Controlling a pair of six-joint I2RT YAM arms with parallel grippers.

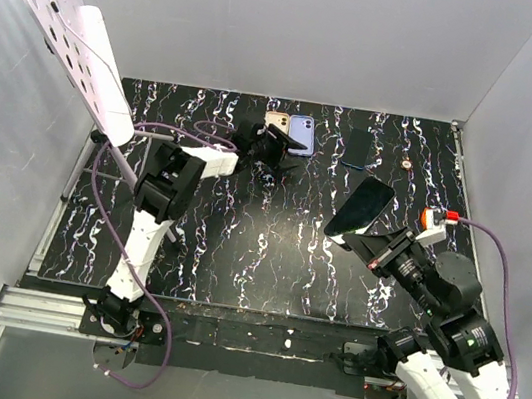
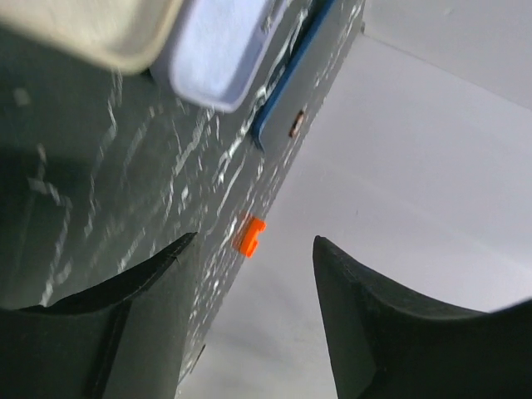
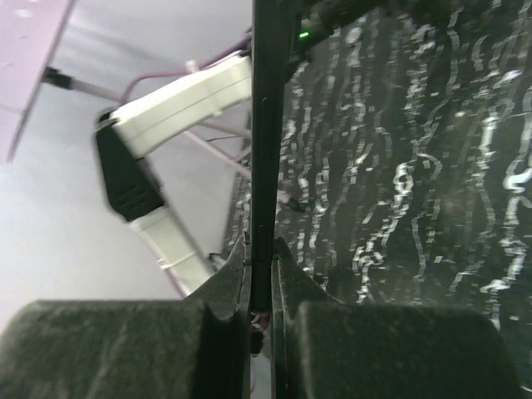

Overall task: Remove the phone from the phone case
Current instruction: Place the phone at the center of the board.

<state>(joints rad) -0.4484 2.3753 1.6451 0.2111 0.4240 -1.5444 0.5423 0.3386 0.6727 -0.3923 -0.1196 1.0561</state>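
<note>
The black phone (image 1: 363, 205) is clamped by the right end effector (image 1: 349, 235) above the desk (image 1: 238, 246). The left end effector (image 2: 254, 239) is parted and empty, near the lavender phone case (image 1: 304, 135).

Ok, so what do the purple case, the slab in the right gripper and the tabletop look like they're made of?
Purple case: likely soft matte silicone or plastic, going by the rounded corner and lack of glare.
Black phone, clamped in the right gripper: smooth dark face, probably glass, with a thin rigid edge.
Table: black with white veining, marble-look, perhaps printed laminate, with a slight sheen.
</note>
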